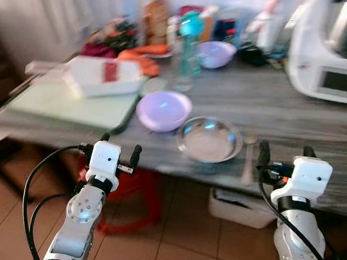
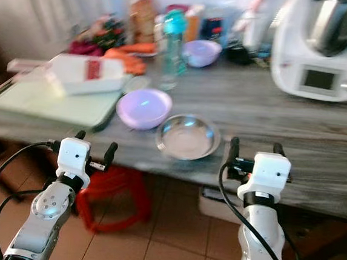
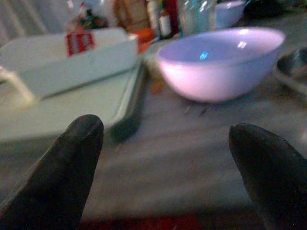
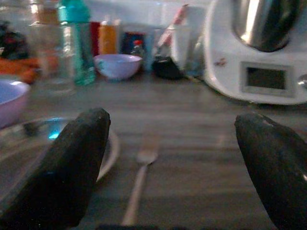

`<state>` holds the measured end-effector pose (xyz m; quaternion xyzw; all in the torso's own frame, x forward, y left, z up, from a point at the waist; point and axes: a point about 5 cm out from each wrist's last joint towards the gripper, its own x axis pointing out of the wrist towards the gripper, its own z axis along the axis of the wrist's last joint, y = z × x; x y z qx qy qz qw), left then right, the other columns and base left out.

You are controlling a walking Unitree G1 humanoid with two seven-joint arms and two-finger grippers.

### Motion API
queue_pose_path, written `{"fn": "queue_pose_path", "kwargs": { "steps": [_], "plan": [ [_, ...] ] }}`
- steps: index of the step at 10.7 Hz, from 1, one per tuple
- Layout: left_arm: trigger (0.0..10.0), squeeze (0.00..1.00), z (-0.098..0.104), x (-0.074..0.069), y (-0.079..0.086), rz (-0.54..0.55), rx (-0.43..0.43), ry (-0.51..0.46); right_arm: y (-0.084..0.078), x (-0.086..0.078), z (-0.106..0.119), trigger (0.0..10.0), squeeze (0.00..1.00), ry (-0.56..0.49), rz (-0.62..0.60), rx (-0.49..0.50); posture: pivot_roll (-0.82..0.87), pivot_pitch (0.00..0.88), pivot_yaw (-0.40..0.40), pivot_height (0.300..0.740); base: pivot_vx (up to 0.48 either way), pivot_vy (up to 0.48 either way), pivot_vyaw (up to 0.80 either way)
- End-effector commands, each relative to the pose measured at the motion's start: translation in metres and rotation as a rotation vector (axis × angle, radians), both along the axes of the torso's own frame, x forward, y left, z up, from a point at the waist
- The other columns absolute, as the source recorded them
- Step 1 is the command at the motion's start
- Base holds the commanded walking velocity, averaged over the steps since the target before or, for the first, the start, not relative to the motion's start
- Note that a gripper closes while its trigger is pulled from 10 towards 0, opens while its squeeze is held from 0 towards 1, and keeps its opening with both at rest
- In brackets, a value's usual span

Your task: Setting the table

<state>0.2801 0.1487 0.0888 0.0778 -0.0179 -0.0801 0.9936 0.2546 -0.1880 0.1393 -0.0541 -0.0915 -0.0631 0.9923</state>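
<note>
— Standing at the near edge of the surface [image 1: 296, 116], both arms raised: so which step is this, would you say?

— An approach, I judge, with nothing picked up yet. The left hand [image 1: 120, 153] hangs just off the edge, fingers wide apart and empty. The right hand [image 1: 283, 158] is the same, spread open with nothing between its fingers.

— And the things to be set?

— A lilac bowl [image 1: 163, 109] sits near the edge, ahead of the left hand and a little toward the middle. Just beside it is a metal plate [image 1: 209, 139], and a spoon [image 1: 248, 161] lies to the right of the plate, handle toward the robot. In the right wrist view the spoon [image 4: 141, 179] lies straight ahead between the fingers [image 4: 72, 167].

— What else is about?

— A pale cutting board [image 1: 66, 105] with a white box [image 1: 102, 78] on it, a teal bottle [image 1: 189, 46], a second lilac bowl [image 1: 216, 53] further back, and a white kitchen machine [image 1: 335, 50].

— The next move?

— Likely the right hand reaches forward and down for the spoon. It lies flat, so the fingers must close low over a thin handle, which could slip. Blur makes its exact outline hard to tell.
</note>
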Motion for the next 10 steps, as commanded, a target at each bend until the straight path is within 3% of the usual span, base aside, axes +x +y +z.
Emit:
{"fn": "queue_pose_path", "kwargs": {
  "steps": [1,2,4,10],
  "plan": [
    [10.0,0.00,-0.0046,-0.0018,0.0032,0.012,0.015,0.017,0.0036,0.0003,-0.0023,10.0,0.29,0.015,0.018,0.006,0.04,0.000,0.062,0.740,-0.307,0.000,0.00],
    [10.0,0.00,-0.0050,-0.0017,0.0029,0.011,0.016,0.019,0.0034,0.0007,-0.0015,10.0,0.22,0.013,0.017,0.003,0.04,0.000,0.064,0.740,-0.322,0.000,0.00],
    [10.0,0.00,-0.0052,-0.0011,0.0022,0.005,0.018,0.021,0.0032,0.0001,-0.0022,10.0,0.17,0.015,0.014,0.003,0.04,0.000,0.069,0.740,-0.321,0.000,0.00],
    [10.0,0.00,-0.0029,-0.0012,-0.0015,-0.060,0.028,-0.006,0.0048,-0.0011,-0.0037,10.0,0.16,0.019,0.008,0.010,0.04,0.000,0.078,0.740,-0.267,0.000,0.00]
  ]
}}
